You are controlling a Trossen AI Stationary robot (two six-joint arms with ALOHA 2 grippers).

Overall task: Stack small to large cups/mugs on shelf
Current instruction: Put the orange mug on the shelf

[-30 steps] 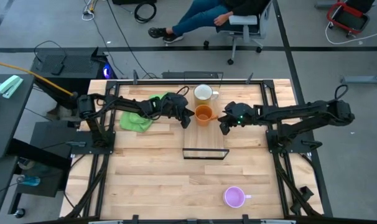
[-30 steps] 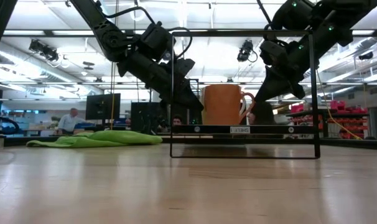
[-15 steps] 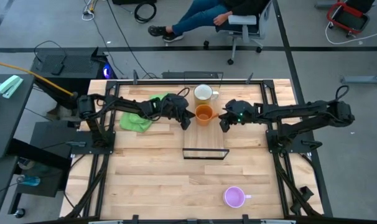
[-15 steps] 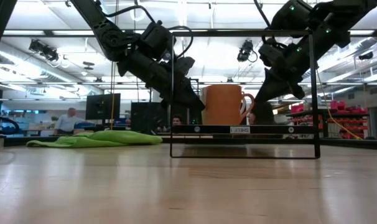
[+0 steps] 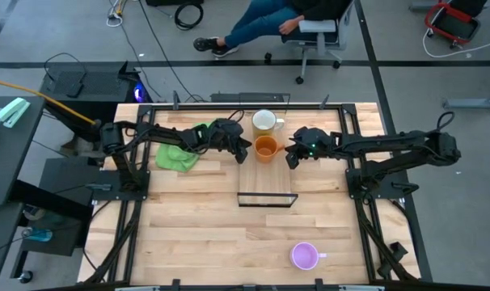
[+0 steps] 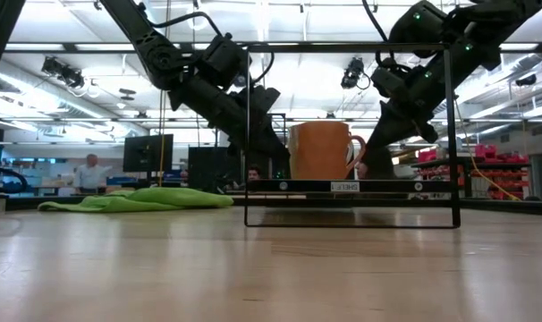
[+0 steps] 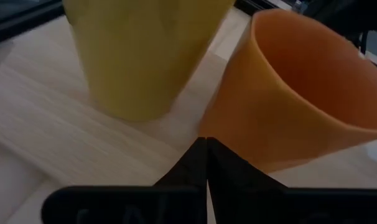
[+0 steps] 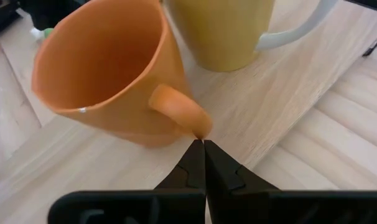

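Mugs share the shelf (image 5: 267,184): the orange mug (image 5: 265,149) stands beside the white mug (image 5: 264,121), while the purple mug (image 5: 304,256) sits well apart on the table (image 5: 196,234). Left gripper (image 5: 245,151) and right gripper (image 5: 292,158) flank the orange mug, both with fingers pressed together, holding nothing.

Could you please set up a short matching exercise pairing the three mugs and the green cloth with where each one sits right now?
Things:
1. orange mug
2. white mug
3. purple mug
4. cloth

Places:
A. alone near the table's front edge
B. at the shelf's far end
C. under the left arm
D. on the shelf, between both end effectors

Pairs: 1-D, 2-B, 3-A, 4-C
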